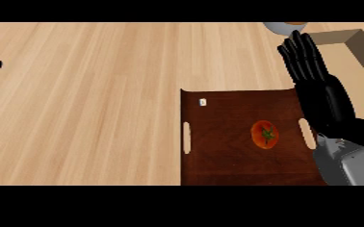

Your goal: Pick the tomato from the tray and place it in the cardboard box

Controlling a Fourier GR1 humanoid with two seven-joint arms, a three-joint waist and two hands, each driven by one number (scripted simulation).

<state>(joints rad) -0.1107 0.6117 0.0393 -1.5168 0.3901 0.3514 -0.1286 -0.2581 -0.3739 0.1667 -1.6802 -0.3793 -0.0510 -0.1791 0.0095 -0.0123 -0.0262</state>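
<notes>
View: head view, looking down at the table (92, 101).
Tray (227, 166): dark brown, with a slot on its left side and a slot on its right side.
Tomato (265, 134): it lies in the tray, right of the tray's middle and near the right slot. Its green stem faces up. It looks a bit longer from the tray's near side to its far side than across.
Right hand (323, 101): it is over the tray's right edge. Its fingers (302, 53) are straight and side by side, reach past the tray's far edge, and hold nothing.
Left hand (1, 64): only a tiny dark bit shows, far left of the tray. I cannot tell how it is set.
Cardboard box (334, 37): past the tray's far right corner, beside the fingertips.
Tomato from the hand: it lies to the left of the right hand, beside the wrist and closer to the robot than the fingertips. They are not touching.
Nearer hand: the right one, by a lot.
Next move, I think: the right hand must pull back and go left to get over the tomato.
</notes>
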